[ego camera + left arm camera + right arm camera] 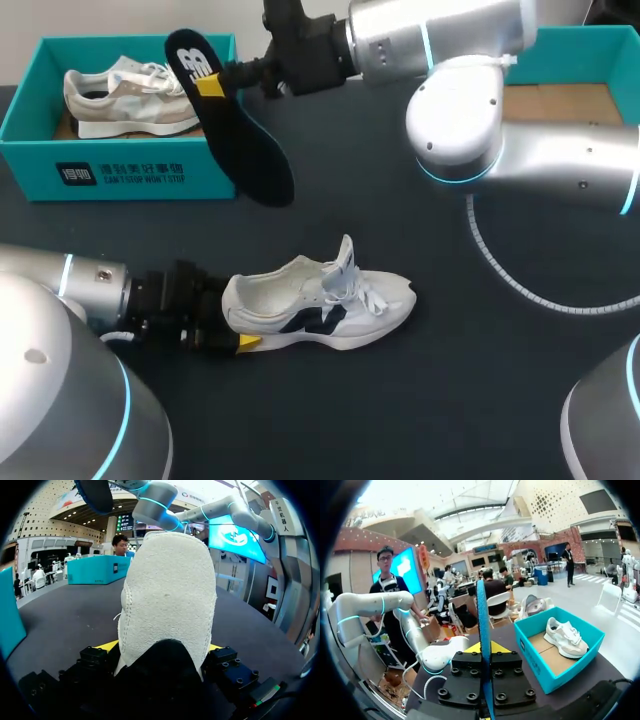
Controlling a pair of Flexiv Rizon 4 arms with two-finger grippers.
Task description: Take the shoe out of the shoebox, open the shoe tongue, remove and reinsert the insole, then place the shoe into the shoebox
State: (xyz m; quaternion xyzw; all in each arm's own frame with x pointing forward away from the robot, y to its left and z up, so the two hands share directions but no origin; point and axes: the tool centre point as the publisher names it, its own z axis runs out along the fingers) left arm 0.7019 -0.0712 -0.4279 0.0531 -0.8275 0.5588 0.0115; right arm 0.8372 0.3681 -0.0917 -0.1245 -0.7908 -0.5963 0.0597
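The left hand [232, 318] lies low, clamped on the shoe [320, 300] heel, while the right hand [210, 85] pinches the insole [240, 140] aloft.

Mid-table: the shoe [320, 305], its heel clasped in your left gripper [232, 318]. Behind it: the insole [240, 140], held in your right gripper [212, 85], before the shoebox [40, 160] at rear left; a second shoe [125, 95] lies inside.

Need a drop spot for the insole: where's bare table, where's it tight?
Widest bare patch: table in front of the shoe, toward the near edge. Smaller strip: between shoebox front and left gripper. Crowded: the box's corner, where the right gripper holds the insole, and past the shoe's toe, by the cable and right arm.
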